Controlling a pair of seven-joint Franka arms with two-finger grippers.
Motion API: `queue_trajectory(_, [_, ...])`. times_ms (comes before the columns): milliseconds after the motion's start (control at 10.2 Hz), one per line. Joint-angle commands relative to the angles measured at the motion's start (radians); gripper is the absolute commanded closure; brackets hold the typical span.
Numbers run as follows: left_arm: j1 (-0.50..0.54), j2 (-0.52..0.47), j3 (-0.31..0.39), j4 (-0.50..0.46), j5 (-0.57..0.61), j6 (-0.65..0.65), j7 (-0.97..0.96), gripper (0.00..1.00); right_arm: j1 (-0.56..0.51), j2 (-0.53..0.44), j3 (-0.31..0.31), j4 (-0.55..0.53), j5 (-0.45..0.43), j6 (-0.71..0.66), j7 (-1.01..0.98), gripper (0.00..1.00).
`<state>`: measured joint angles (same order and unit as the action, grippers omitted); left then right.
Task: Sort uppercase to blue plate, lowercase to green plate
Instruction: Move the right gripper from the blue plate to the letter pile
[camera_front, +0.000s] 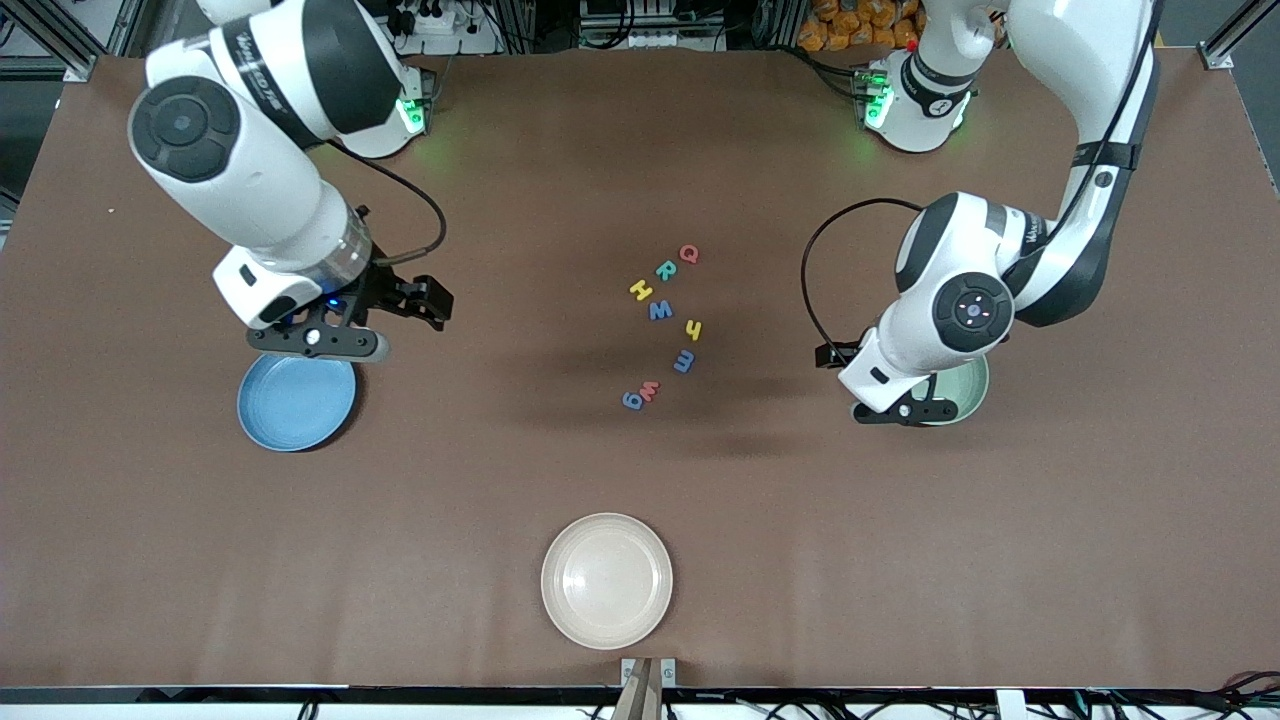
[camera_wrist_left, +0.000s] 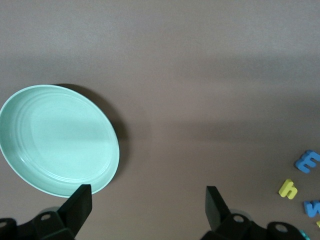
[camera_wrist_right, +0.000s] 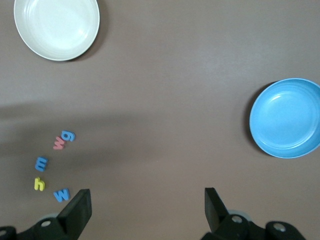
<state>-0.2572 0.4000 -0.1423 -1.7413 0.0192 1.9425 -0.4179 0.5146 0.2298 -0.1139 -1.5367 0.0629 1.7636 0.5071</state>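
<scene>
Eight tiny foam letters lie mid-table. The uppercase are red Q, teal R, yellow H and blue M. The lowercase lie nearer the front camera: yellow h, blue m, a red one and blue g. The blue plate sits toward the right arm's end, the green plate toward the left arm's end. My right gripper hangs open and empty beside the blue plate. My left gripper hangs open and empty beside the green plate.
A cream-beige plate sits near the table's front edge, nearer the front camera than the letters. Brown tabletop lies bare between the letters and each plate. The left arm's wrist covers part of the green plate in the front view.
</scene>
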Motion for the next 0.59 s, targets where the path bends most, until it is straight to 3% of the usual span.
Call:
queue_trajectory(0, [-0.016,0.017,0.001,0.008,0.028,0.029,-0.045,0.0,0.05,0.055,-0.004,0.012,0.005,0.072,0.127,0.0])
queue_trajectory(488, [-0.024,0.049,0.001,0.011,0.033,0.07,-0.088,0.0,0.157,0.215,-0.003,0.015,0.017,0.273,0.44,0.0])
